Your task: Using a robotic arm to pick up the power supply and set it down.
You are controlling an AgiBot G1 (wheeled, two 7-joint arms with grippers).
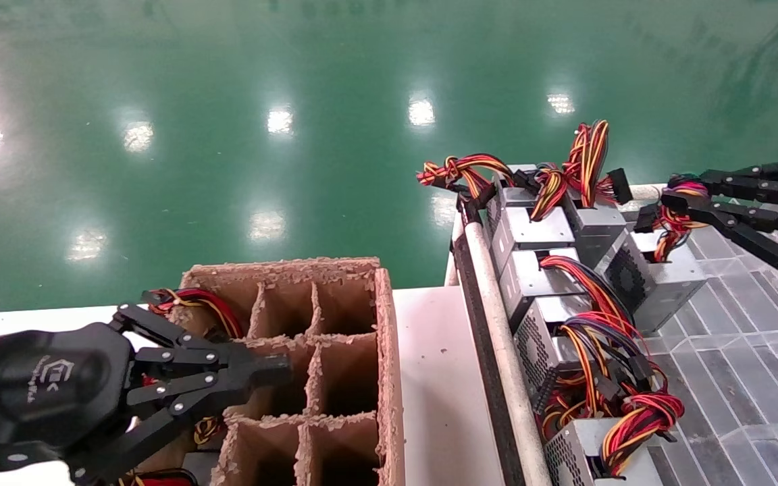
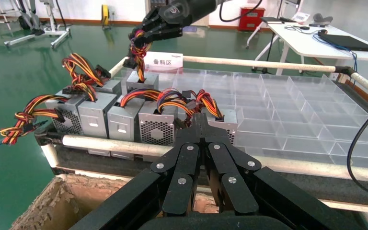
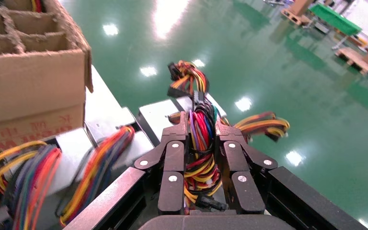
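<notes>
My right gripper [image 1: 671, 194] is shut on the tied wire bundle [image 3: 201, 129] of one power supply [image 1: 656, 280], a grey metal box with a perforated grille. The box hangs tilted under the wires, to the right of the row of like units; I cannot tell whether it touches the tray. In the left wrist view the same gripper [image 2: 146, 36] holds the bundle [image 2: 139, 50] above the box [image 2: 141, 80]. My left gripper [image 1: 281, 368] is shut on nothing and hovers over the cardboard box, its fingertips [image 2: 200, 120] pointing toward the row.
A cardboard box [image 1: 389, 351] with divider cells sits at lower left; wires [image 1: 196, 300] show in a far-left cell. Several power supplies [image 1: 544, 270] line a white rail [image 1: 497, 317]. Clear plastic tray compartments [image 1: 754, 351] spread to the right. A white sign [image 2: 163, 61] stands at the tray's back.
</notes>
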